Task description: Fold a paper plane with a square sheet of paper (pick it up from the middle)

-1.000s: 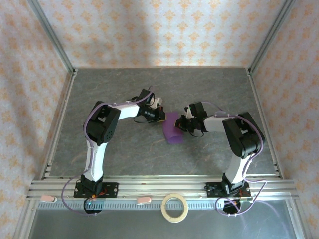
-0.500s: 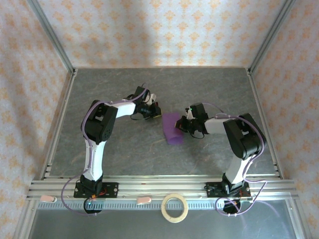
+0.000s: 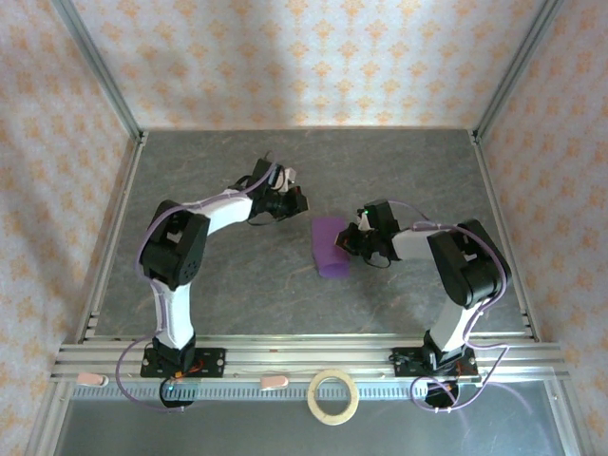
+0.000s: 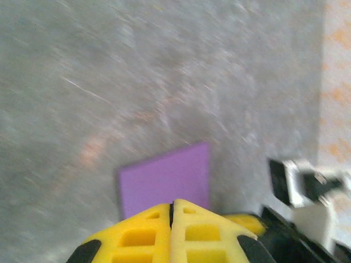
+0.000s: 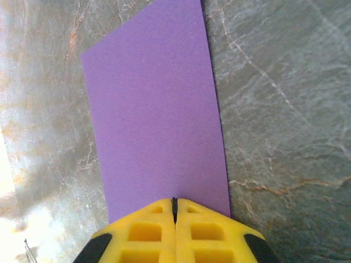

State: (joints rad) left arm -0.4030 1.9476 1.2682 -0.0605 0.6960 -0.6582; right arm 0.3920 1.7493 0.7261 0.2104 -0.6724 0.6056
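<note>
- Grey marbled worktop inside an aluminium frame, with cream walls printed in orange around it; that is the whole stage I am working on.
- On the top view the purple sheet lies near the middle of the worktop, between the two arms, its near end curled up in a loop. It shows as a rectangle, longer than it is wide, so I judge it is already folded once.
- Its long axis runs roughly from the near side to the far side, slightly tilted.
- The right end effector is the nearer one by far. It sits right at the sheet's right-hand long edge, pointing left across it.
- From the right wrist, the yellow fingertips are pressed together with no gap, and the sheet spreads straight ahead of them. Its near edge runs under or against the tips. I cannot tell whether paper is pinched between them or whether they merely rest on it.
- The left end effector stands apart from the sheet, just beyond its far left corner, so the paper lies to its right and nearer to the bases.
- On the blurred left wrist view its fingers are also closed tight and hold nothing, with the sheet lying ahead of them.
- Right arm: elbow folded high, forearm reaching left and low. Left arm: stretched far forward and bent right towards the centre.
- I judge the coming move turns on the left arm, since it alone is moving.
</note>
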